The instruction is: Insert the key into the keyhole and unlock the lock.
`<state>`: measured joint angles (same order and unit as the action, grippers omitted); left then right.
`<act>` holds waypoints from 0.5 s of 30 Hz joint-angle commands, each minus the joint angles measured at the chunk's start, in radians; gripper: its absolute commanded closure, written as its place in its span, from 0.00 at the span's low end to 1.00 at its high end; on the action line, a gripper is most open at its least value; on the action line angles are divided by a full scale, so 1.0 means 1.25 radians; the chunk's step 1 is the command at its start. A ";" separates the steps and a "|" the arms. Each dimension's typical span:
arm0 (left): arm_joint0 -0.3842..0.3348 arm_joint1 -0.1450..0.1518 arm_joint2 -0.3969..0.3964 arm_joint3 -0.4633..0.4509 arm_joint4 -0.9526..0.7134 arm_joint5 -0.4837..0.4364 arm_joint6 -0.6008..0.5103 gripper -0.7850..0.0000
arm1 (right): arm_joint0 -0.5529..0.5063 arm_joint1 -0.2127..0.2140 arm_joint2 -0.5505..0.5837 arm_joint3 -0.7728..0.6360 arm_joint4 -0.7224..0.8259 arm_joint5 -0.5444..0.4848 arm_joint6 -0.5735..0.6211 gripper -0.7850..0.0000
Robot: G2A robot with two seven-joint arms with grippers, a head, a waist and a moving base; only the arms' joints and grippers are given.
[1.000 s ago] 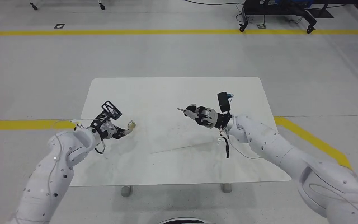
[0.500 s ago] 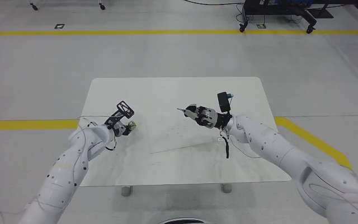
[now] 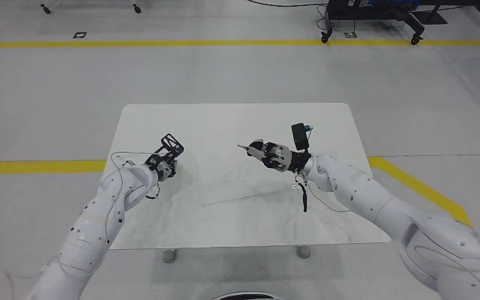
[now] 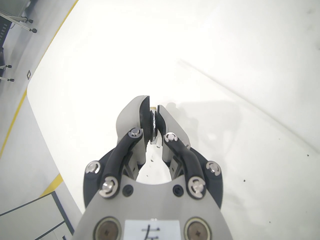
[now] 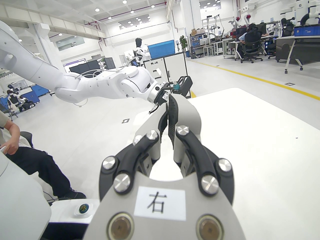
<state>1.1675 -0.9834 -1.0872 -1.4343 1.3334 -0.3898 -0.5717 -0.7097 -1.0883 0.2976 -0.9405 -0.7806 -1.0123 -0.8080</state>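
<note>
Right claw (image 5: 171, 99) pinched together over the white table (image 5: 250, 138), left arm (image 5: 100, 86) beyond

Most of the lock (image 4: 153, 126) is covered by the pads of the left gripper (image 4: 153, 107), which are pressed onto it. A dark metal edge and a small brass corner are left exposed, and the keyhole cannot be made out. The part being pinched is possibly the shackle. From above, the lock is masked by the same gripper. The key (image 3: 242, 148) is seen in the top view as a thin sliver, too small for its teeth to be read. Its head is buried between the clamped fingers of the right gripper (image 3: 253, 149). The table (image 4: 225, 38) is cut off by the edges of the left wrist view.
</note>
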 commanded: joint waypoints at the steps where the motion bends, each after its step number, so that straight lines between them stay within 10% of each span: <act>1: 0.001 -0.001 0.000 -0.002 -0.003 0.000 0.000 1.00 | 0.000 0.000 0.000 0.000 0.000 0.000 0.000 1.00; 15: 0.024 0.009 -0.065 -0.028 -0.155 -0.145 -0.014 1.00 | 0.000 0.000 0.000 0.000 0.000 0.000 0.000 1.00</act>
<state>1.1964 -0.9725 -1.1700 -1.4704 1.1374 -0.5702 -0.5849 -0.7097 -1.0883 0.2976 -0.9405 -0.7806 -1.0123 -0.8080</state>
